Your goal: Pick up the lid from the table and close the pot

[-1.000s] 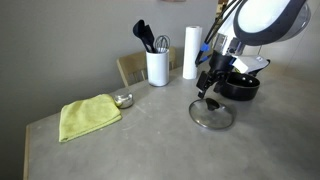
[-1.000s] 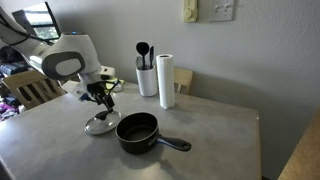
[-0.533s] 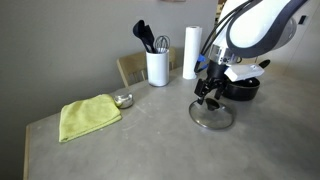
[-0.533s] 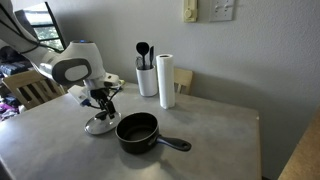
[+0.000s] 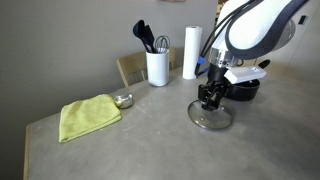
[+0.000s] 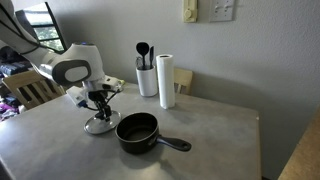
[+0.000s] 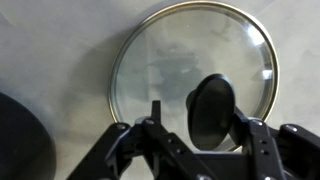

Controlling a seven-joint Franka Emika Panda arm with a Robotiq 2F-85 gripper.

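Note:
The lid [image 5: 211, 118] [image 6: 99, 125] lies flat on the grey table [image 5: 130, 150], just beside the black pot [image 5: 240, 88] [image 6: 137, 132]. In the wrist view the glass lid [image 7: 170, 60] fills the frame, its dark knob [image 7: 212, 108] standing between my fingers. My gripper [image 5: 210, 100] [image 6: 100, 108] [image 7: 198, 108] is down over the knob, partly closed. One finger touches the knob; the other finger [image 7: 155, 108] still stands a small gap off it. The lid rests on the table, not lifted.
A yellow-green cloth [image 5: 88, 116] and a small metal bowl [image 5: 123, 100] lie farther along the table. A white utensil holder [image 5: 157, 67] and a paper towel roll [image 5: 191, 52] stand at the back by the wall. A wooden chair [image 5: 130, 68] is behind the table.
My gripper has come down onto the lid's knob and its jaws have narrowed round it. The lid and pot have not moved.

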